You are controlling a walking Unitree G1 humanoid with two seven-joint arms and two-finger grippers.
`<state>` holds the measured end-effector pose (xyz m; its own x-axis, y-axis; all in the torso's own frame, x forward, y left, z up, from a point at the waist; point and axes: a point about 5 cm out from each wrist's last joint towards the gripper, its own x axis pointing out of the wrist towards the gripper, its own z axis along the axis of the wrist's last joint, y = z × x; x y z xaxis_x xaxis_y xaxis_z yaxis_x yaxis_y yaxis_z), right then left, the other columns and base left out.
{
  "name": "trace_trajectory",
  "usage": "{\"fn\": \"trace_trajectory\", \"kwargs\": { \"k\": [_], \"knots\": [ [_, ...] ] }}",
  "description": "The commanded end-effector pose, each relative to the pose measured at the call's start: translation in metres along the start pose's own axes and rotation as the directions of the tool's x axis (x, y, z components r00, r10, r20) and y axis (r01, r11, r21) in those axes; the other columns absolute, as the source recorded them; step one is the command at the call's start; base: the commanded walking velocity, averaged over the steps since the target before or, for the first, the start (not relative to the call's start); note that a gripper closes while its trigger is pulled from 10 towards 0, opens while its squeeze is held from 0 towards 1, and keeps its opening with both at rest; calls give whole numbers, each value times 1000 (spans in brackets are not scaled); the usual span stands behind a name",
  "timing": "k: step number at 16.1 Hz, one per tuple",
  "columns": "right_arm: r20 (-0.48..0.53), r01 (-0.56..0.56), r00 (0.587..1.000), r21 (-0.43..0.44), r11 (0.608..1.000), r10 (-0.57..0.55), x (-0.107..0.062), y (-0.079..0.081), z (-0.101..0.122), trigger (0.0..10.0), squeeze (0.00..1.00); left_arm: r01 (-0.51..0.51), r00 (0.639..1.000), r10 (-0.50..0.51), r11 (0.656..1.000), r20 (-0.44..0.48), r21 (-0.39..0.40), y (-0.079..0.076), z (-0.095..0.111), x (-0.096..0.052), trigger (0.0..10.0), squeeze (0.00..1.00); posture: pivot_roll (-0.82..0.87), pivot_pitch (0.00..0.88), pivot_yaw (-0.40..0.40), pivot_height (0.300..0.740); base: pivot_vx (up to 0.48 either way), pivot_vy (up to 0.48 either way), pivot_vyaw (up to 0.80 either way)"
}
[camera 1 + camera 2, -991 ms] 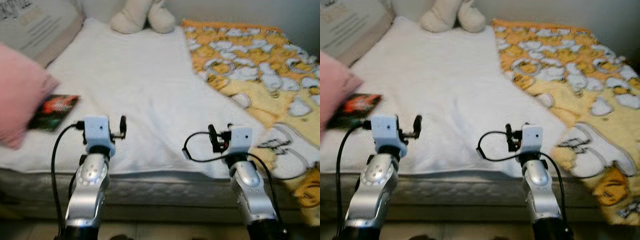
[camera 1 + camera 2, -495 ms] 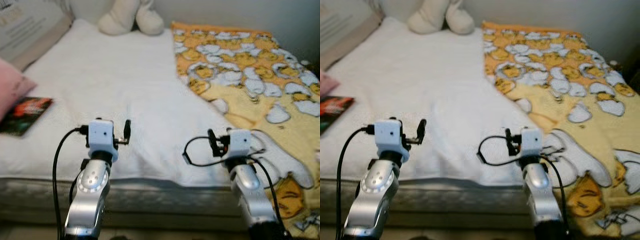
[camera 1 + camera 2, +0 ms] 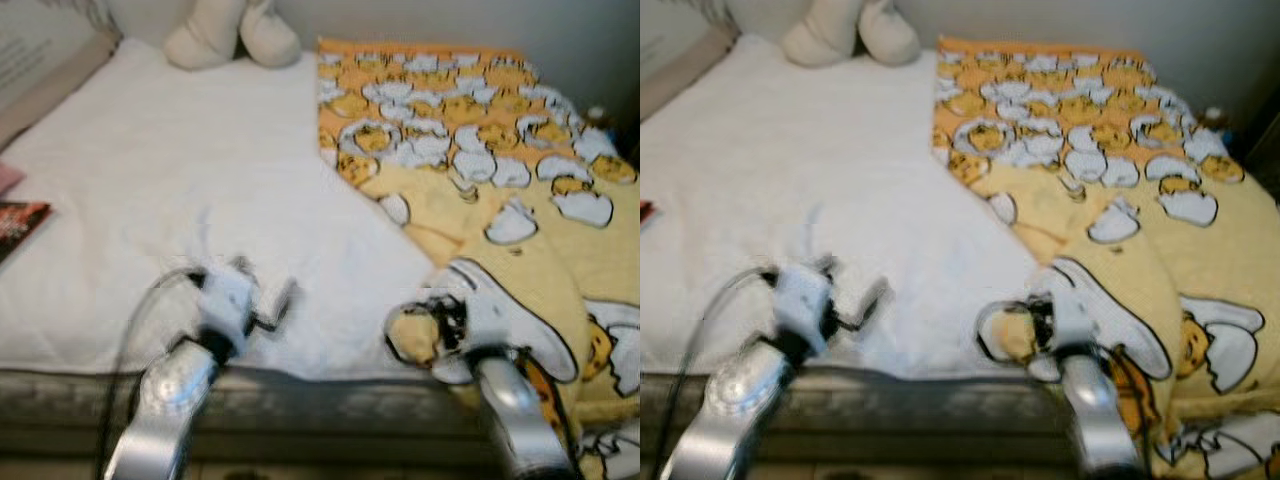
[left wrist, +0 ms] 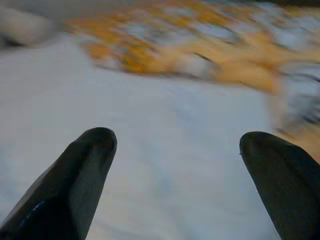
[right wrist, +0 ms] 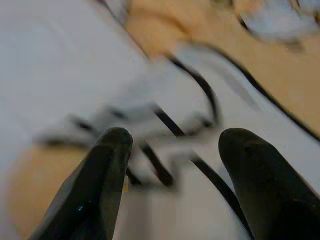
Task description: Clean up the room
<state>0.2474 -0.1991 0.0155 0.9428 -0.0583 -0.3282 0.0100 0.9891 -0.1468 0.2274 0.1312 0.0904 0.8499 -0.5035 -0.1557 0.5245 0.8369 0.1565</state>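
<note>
The yellow blanket (image 3: 500,190) lies crumpled over the right half of the bed (image 3: 170,190), its corner hanging over the near edge. It looks soft, light and limp, so it will sag and fold when lifted; I would take it at the hem near the edge. The right end effector (image 5: 172,150) hovers just above that corner, fingers apart and empty. The left end effector (image 4: 175,145) is released too, over the white sheet.
</note>
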Motion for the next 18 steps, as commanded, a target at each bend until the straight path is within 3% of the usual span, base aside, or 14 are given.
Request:
{"fn": "trace_trajectory", "kwargs": {
  "k": [1,4,7,11,14,15,18],
  "knots": [
    [-7,-16,1000,-20,1000,16,1,6,-2,10000,0,76,997,-77,996,8,56,0,5,-6,10000,0,42,0,11,711,0,0,0],
    [-71,-20,997,-65,998,16,1,12,-19,10000,0,106,994,-106,993,11,45,3,14,-14,10000,0,76,0,42,711,0,0,0],
    [-62,-62,996,-84,994,57,5,27,-16,10000,0,151,988,-151,986,-3,69,4,17,-29,10000,0,105,2,52,711,0,0,0],
    [-70,-51,997,-121,991,42,14,22,-14,10000,0,124,992,-124,991,12,44,6,22,-32,10000,0,120,18,39,711,0,0,0],
    [-56,-30,998,-204,979,19,25,20,-9,10000,0,129,991,-129,992,30,14,0,25,-33,10000,0,130,46,49,711,0,0,0],
    [-46,-29,999,-260,965,18,29,24,-7,10000,0,139,990,-139,990,26,9,-4,28,-40,10000,0,150,80,65,711,0,0,0],
    [-116,-24,993,-287,958,-10,36,27,-12,10000,0,137,991,-137,991,-13,5,-3,28,-51,10000,0,191,126,95,711,0,0,0]
  ]
}}
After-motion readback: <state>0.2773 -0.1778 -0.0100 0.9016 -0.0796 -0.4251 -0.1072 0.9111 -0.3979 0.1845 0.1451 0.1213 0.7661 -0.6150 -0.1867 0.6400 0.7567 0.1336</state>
